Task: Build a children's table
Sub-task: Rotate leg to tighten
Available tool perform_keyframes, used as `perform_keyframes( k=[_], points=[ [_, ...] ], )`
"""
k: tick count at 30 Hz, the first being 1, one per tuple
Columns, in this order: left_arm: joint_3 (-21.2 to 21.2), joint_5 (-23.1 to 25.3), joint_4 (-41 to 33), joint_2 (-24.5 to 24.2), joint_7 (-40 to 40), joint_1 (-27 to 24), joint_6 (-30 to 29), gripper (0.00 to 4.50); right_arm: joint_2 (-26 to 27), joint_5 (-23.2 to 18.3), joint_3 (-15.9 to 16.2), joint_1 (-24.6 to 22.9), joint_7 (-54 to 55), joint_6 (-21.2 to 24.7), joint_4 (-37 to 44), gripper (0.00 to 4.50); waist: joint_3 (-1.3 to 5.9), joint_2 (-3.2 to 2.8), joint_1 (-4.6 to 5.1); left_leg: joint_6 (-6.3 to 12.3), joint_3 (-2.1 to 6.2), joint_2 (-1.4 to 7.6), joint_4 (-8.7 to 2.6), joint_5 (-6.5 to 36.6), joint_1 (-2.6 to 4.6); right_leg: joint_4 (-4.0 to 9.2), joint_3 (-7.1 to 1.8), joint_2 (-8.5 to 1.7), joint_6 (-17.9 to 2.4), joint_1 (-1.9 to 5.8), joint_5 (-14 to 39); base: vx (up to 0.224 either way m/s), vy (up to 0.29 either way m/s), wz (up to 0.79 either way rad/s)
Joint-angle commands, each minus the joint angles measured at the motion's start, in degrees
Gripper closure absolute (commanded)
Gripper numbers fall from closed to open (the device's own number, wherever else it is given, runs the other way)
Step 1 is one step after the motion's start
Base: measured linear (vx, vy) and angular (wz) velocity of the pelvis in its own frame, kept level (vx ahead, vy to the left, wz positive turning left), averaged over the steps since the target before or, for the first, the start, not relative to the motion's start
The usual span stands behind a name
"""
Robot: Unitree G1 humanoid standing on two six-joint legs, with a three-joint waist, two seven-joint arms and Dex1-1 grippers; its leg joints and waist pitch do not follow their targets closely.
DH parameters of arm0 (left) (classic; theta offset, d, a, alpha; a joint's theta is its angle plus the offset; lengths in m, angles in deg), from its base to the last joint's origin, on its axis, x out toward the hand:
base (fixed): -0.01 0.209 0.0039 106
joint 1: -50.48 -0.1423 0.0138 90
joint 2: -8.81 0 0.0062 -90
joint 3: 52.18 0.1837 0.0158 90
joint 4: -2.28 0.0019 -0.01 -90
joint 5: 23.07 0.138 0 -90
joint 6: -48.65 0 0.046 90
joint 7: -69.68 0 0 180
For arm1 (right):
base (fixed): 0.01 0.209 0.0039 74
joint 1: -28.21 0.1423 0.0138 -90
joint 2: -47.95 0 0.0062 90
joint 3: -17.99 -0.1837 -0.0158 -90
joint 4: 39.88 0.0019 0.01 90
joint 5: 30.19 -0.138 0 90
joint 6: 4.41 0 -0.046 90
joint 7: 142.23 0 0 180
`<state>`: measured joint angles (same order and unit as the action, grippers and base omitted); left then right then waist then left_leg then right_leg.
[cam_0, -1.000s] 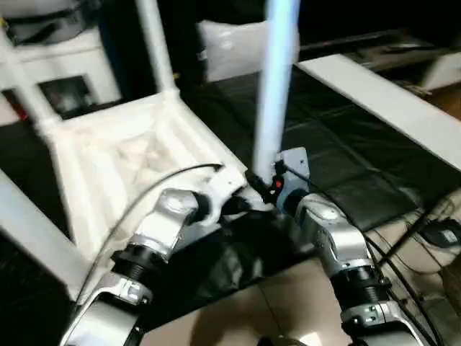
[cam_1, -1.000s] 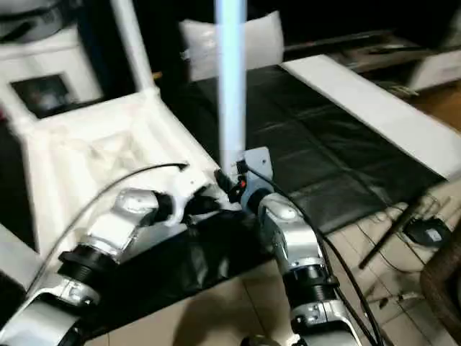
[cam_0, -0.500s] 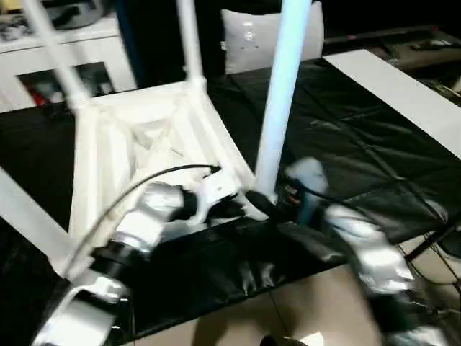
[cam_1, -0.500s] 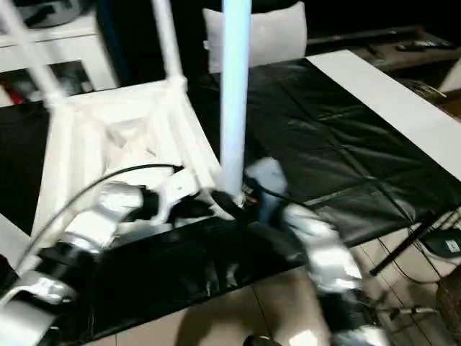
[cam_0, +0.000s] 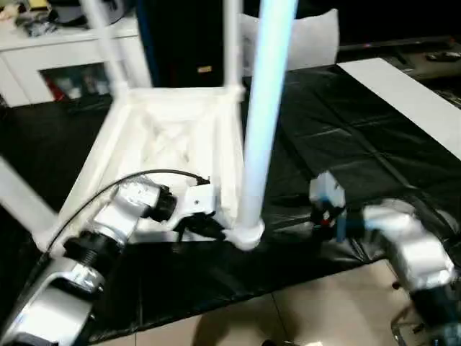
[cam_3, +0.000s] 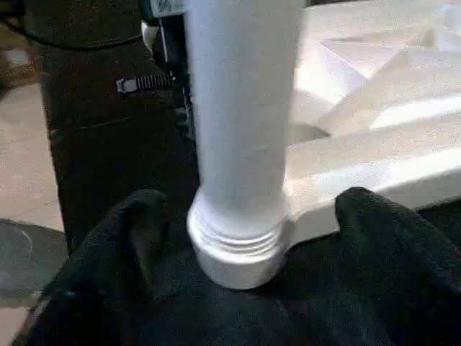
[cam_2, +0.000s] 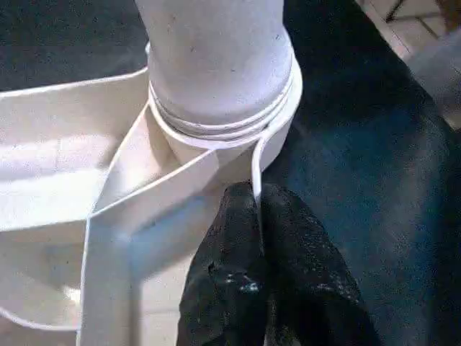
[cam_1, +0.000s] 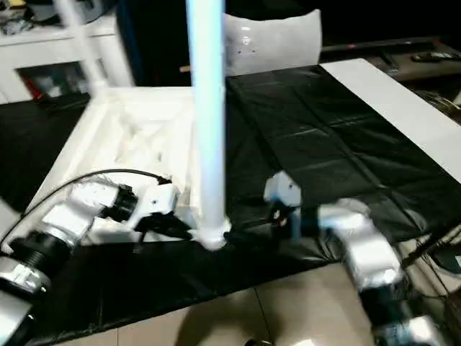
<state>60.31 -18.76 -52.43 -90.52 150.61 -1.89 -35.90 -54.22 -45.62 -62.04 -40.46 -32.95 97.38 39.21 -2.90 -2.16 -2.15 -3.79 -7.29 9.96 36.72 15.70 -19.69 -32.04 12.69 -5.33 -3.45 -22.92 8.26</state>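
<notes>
The white plastic rectangular tabletop (cam_0: 173, 144) lies upside down on a black padded mat (cam_0: 338, 144) spread over a table, its ribbed underside facing up. A long tapered white tube leg (cam_0: 263, 108) stands upright in the round corner socket (cam_0: 245, 234) nearest the robot. Two more white tube legs (cam_0: 232, 43) rise from the far corners, and another slants off at the left edge of the head views.

The left tool (cam_2: 258, 209) is clenched on the thin white rim of the tabletop just beside that near socket; in the left wrist view its 2 black fingers (cam_2: 230, 245) press together with the rim edge pinched between them, right below the threaded collar of the leg. The right tool (cam_3: 241, 238) is closing, its 2 black fingers (cam_3: 382, 238) spread wide on either side of the leg's base without touching it.

Beyond the mat stand a white cabinet with glass doors (cam_0: 65, 68), a flat grey-white cushion-like panel (cam_1: 277, 40), and a long white board (cam_0: 410, 94) lying along the right side
</notes>
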Motion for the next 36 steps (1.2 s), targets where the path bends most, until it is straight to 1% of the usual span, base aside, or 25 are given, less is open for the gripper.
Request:
perform_keyframes(
  k=[1,2,3,4,5,7,8,9,10,11,12,14,15,16,18,20,22,23,25,26,27,30,32,34,36],
  points=[
    [3.14,0.92,-1.47,0.13,4.04,0.42,1.12,4.50,0.13,-0.98,0.99,1.12,-1.67,0.39,0.26,0.82,3.92,0.86,0.01,6.70,0.52,3.97,-4.46,-3.32,-0.62,3.78,-5.18,-5.36,-0.60,4.07,17.85,0.000,0.000,0.00],
    [3.12,0.85,-1.64,0.09,4.15,0.40,1.04,4.50,0.14,-1.06,1.03,1.16,-1.76,0.48,0.35,0.82,3.41,1.03,-0.14,6.88,0.58,4.14,-4.65,-3.33,-0.72,3.76,-5.28,-5.35,-0.94,3.96,17.81,0.000,0.000,0.00],
    [3.06,0.65,-2.16,-0.04,4.52,0.32,0.83,4.50,0.14,-1.30,1.11,1.22,-2.07,0.78,0.70,0.92,3.34,1.04,-0.21,6.91,0.57,4.19,-4.66,-3.40,-0.64,3.79,-5.34,-5.40,-1.05,3.90,17.79,0.000,0.000,0.00],
    [3.15,0.60,-2.74,-0.43,5.05,0.17,0.89,4.50,0.35,-1.61,1.23,1.33,-2.37,1.14,1.00,1.03,2.96,1.16,-0.32,6.84,0.59,4.28,-4.77,-3.38,-0.63,3.80,-5.43,-5.45,-1.30,3.78,17.72,0.000,0.000,0.00],
    [3.15,0.60,-2.74,-0.43,5.05,0.17,0.89,4.50,0.35,-1.61,1.23,1.33,-2.37,1.14,1.00,1.03,3.01,1.22,-0.34,6.81,0.60,4.24,-4.79,-3.36,-0.69,3.72,-5.44,-5.40,-1.37,3.91,17.67,0.000,0.000,0.00],
    [3.67,0.46,-3.61,-1.42,6.36,-0.18,1.77,4.50,0.63,-2.69,2.07,1.54,-3.91,1.99,1.45,1.29,2.38,1.66,-0.35,6.81,0.50,4.13,-5.03,-2.18,-0.78,3.94,-5.49,-5.35,-1.22,3.90,18.84,0.000,0.000,0.00],
    [3.83,0.33,-3.94,-1.69,7.04,-0.34,2.01,4.50,0.84,-2.94,2.42,1.61,-4.77,2.11,1.55,1.29,2.12,1.61,-0.37,6.58,0.50,4.13,-5.11,-1.75,-0.62,4.07,-5.52,-5.43,-1.21,3.78,19.42,0.000,0.000,0.00],
    [3.92,0.17,-4.26,-1.78,7.55,-0.52,2.05,4.50,1.18,-3.04,2.84,1.64,-5.47,2.21,1.57,1.45,2.07,1.65,-0.32,6.47,0.52,4.24,-5.14,-1.59,-0.55,4.05,-5.56,-5.41,-1.50,3.78,19.28,0.000,0.000,0.00],
    [3.97,0.06,-4.60,-1.77,7.76,-0.68,1.90,4.50,1.43,-3.01,3.14,1.60,-5.72,2.31,1.59,1.45,1.65,1.92,-0.26,6.50,0.49,4.24,-5.27,-1.26,-0.64,4.13,-5.59,-5.40,-1.57,3.64,19.34,0.000,0.000,0.00],
    [3.97,0.06,-4.60,-1.77,7.76,-0.68,1.90,4.50,1.43,-3.01,3.14,1.60,-5.72,2.31,1.59,1.54,1.70,1.90,-0.27,6.43,0.50,4.25,-5.31,-1.25,-0.55,4.00,-5.67,-5.39,-1.85,3.74,19.17,0.000,0.000,0.00],
    [4.11,-0.05,-5.41,-1.75,8.01,-0.98,1.47,4.50,1.77,-2.99,3.78,1.51,-5.94,2.41,1.54,1.64,1.45,1.83,-0.30,6.34,0.53,4.38,-5.41,-1.53,-0.50,3.87,-5.80,-5.44,-2.37,3.61,18.65,0.000,0.000,0.00],
    [4.19,0.05,-5.61,-1.74,8.03,-1.03,1.57,4.50,1.94,-2.92,4.02,1.50,-5.90,2.29,1.45,1.84,1.28,2.06,-0.29,6.30,0.44,4.42,-5.49,-1.46,-0.44,3.77,-5.99,-5.48,-2.92,3.62,18.39,0.000,0.000,0.00],
    [4.28,0.06,-5.89,-1.79,8.09,-1.07,1.48,4.50,2.44,-2.70,4.22,1.63,-5.44,2.01,1.12,1.84,1.00,2.01,-0.34,6.27,0.42,4.39,-5.59,-1.13,-0.46,3.89,-6.01,-5.50,-2.99,3.57,18.86,0.000,0.000,0.00],
    [4.31,0.04,-6.00,-1.81,8.10,-1.09,1.44,4.50,2.62,-2.57,4.27,1.67,-5.25,1.82,0.98,1.90,0.96,2.09,-0.34,5.97,0.36,4.39,-5.66,-0.63,-0.35,3.97,-6.08,-5.52,-3.02,3.62,19.60,0.000,0.000,0.00],
    [4.44,-0.05,-6.61,-1.93,8.22,-1.22,1.22,4.50,3.62,-1.84,4.45,1.93,-4.08,0.74,0.03,2.08,0.35,2.21,-0.31,5.17,0.26,4.28,-5.91,0.95,-0.21,4.33,-6.14,-5.57,-2.98,3.47,21.56,0.000,0.000,0.00],
    [4.67,-0.11,-7.55,-2.36,8.62,-1.62,1.17,4.50,4.82,-0.98,4.49,2.34,-2.68,-0.10,-1.22,2.28,0.17,2.06,-0.36,4.86,0.27,4.31,-5.99,1.26,-0.07,4.34,-6.19,-5.59,-3.25,3.40,21.66,0.000,0.000,0.00],
    [4.79,-0.22,-8.31,-2.69,9.03,-2.00,1.05,4.50,5.49,-0.76,4.51,2.58,-2.06,-0.07,-1.71,2.39,0.11,2.22,-0.31,4.75,0.31,4.57,-6.07,0.68,0.01,3.90,-6.44,-5.63,-4.33,3.42,20.05,0.000,0.000,0.00],
    [4.84,-0.28,-8.70,-2.81,9.24,-2.11,0.96,4.50,5.59,-0.95,4.63,2.61,-2.18,0.24,-1.50,2.48,-0.26,1.97,-0.23,5.17,0.28,4.53,-6.15,0.41,-0.12,3.86,-6.52,-5.45,-4.75,3.33,18.93,0.000,0.000,0.00],
    [4.92,-0.34,-9.38,-2.89,9.49,-2.29,0.56,4.50,5.56,-1.82,5.07,2.37,-3.13,1.48,-0.40,2.57,-0.46,1.97,-0.22,5.65,0.21,4.47,-6.16,0.23,-0.08,3.86,-6.61,-5.57,-5.16,3.38,18.54,0.000,0.000,0.00],
    [4.93,-0.34,-9.51,-2.88,9.53,-2.30,0.49,4.50,5.53,-1.98,5.18,2.31,-3.38,1.71,-0.13,2.58,-0.52,2.03,-0.17,5.70,0.21,4.49,-6.20,0.34,-0.09,3.87,-6.61,-5.54,-5.15,3.43,18.76,0.000,0.000,0.00],
    [5.00,-0.36,-9.69,-2.87,9.70,-2.29,0.43,4.50,5.34,-2.10,5.64,2.09,-4.00,2.41,0.34,2.59,-0.67,1.86,-0.16,5.78,0.25,4.57,-6.25,0.50,0.03,3.96,-6.64,-5.51,-5.26,3.36,19.16,0.000,0.000,0.00],
    [5.17,-0.23,-9.60,-2.72,9.63,-2.24,0.50,4.50,5.33,-2.10,6.01,1.85,-4.32,2.73,0.56,2.60,-0.82,1.91,-0.14,5.74,0.28,4.61,-6.31,0.44,0.05,3.90,-6.71,-5.59,-5.45,3.30,19.28,0.000,0.000,0.00],
    [5.26,0.08,-9.41,-2.61,9.19,-2.09,0.28,4.50,5.63,-2.37,6.03,1.67,-4.09,3.33,0.77,2.61,-0.92,1.71,-0.10,5.38,0.32,4.68,-6.41,1.18,0.09,4.06,-6.71,-5.65,-5.50,3.33,20.12,0.000,0.000,0.00],
    [4.84,-0.05,-9.44,-2.32,8.17,-2.00,-1.01,4.50,5.71,-2.72,5.76,1.29,-3.46,4.03,1.48,2.61,-0.95,1.78,-0.06,4.95,0.33,4.68,-6.48,1.74,0.13,4.12,-6.76,-5.66,-5.43,3.38,20.69,0.000,0.000,0.00],
    [4.14,0.00,-9.89,-1.90,6.14,-1.98,-3.41,4.50,5.65,-3.46,5.15,0.34,-2.27,5.70,3.29,2.61,-0.96,1.65,-0.12,4.66,0.26,4.64,-6.49,1.81,0.22,4.26,-6.84,-5.78,-5.33,3.36,21.35,0.000,0.000,0.00]
  ],
)
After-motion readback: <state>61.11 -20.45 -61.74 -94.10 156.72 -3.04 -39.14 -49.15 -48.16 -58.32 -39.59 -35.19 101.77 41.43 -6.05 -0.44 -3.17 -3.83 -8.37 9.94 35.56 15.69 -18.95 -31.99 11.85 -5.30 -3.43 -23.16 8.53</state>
